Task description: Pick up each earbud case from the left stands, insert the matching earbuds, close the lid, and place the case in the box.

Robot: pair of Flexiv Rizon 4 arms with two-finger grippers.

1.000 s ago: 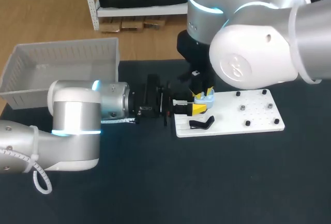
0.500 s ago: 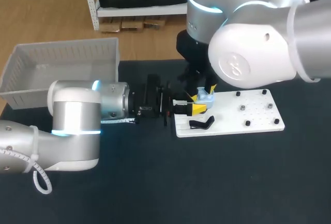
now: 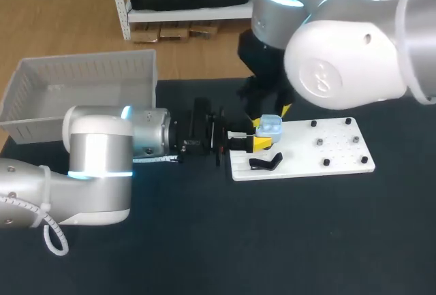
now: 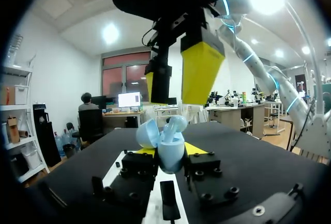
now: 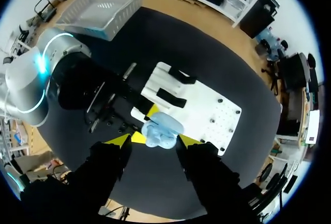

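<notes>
A light blue earbud case [image 3: 271, 128] with its lid up sits between the yellow tips of my left gripper [image 3: 259, 135], which is shut on it over the left end of the white stand plate [image 3: 320, 153]. In the left wrist view the case [image 4: 168, 142] stands in my left gripper [image 4: 170, 152]. My right gripper [image 3: 274, 112] hangs just above the case, open and apart from it. Its yellow fingers [image 4: 200, 71] show above the lid. In the right wrist view the case [image 5: 161, 130] lies below my open right gripper [image 5: 155, 140].
A black stand piece [image 3: 266, 163] lies on the plate's near left corner, and small black pegs [image 3: 325, 162] dot its right half. A white basket [image 3: 82, 87] stands at the table's back left. My left arm [image 3: 109, 152] stretches across the table's middle.
My right gripper has opened and lifted off the blue case. My left gripper has kept still with the case in it.
</notes>
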